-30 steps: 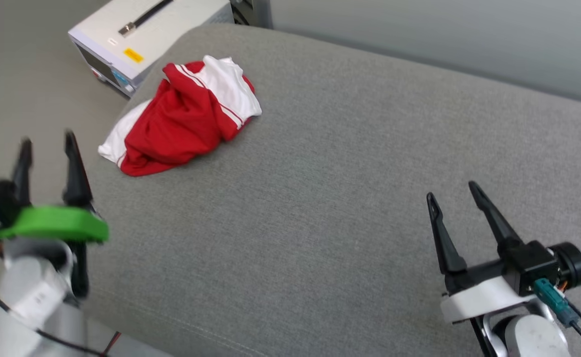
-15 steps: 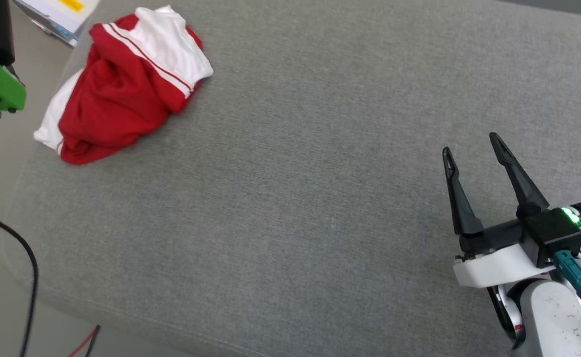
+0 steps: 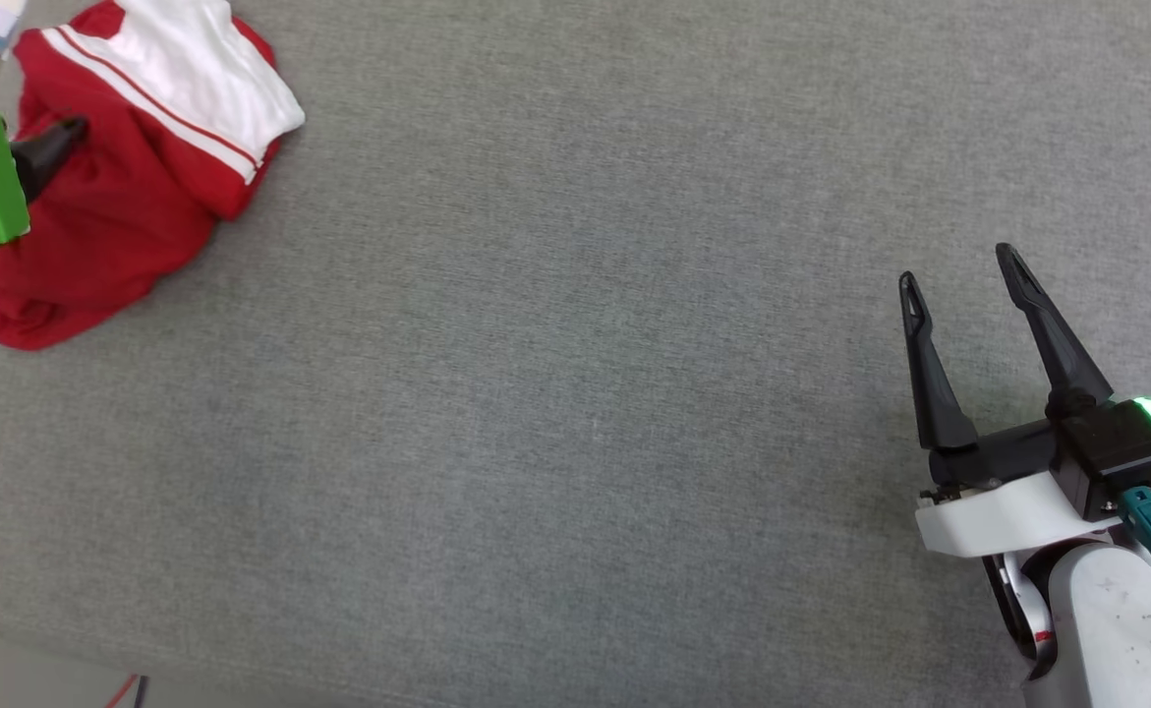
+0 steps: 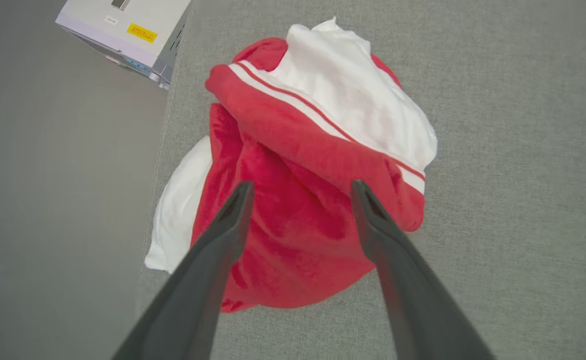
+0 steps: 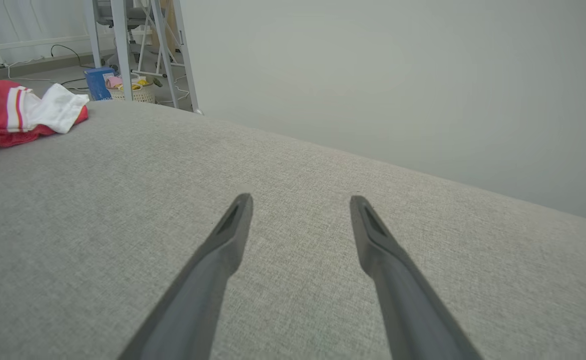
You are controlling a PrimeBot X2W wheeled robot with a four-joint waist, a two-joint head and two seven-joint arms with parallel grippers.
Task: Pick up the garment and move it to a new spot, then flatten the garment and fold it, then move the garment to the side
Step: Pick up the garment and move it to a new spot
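Note:
The garment point(image 3: 133, 187), a crumpled red T-shirt with white sleeves and striped trim, lies bunched at the far left end of the grey cushion point(image 3: 575, 393). In the left wrist view my left gripper point(image 4: 300, 186) is open, and its two fingers frame the red middle of the garment point(image 4: 293, 220) from above. Nothing is between them. The head view shows its green mount and one dark finger point(image 3: 49, 147) over the cloth. My right gripper point(image 3: 957, 265) stands open and empty at the right, far from the garment point(image 5: 2, 115), above bare cushion point(image 5: 293, 165).
A white box point(image 4: 122, 25) with a yellow label stands on the floor just past the cushion's left end. The floor point(image 4: 47, 175) drops away beside the garment. Beyond the cushion are a grey wall point(image 5: 398, 75), chair legs and a small basket point(image 5: 132, 90).
The head camera has swung down and right, so the whole picture shifted. My left gripper has moved from the cushion's near left edge to over the garment. The right gripper has shifted and come lower, still open.

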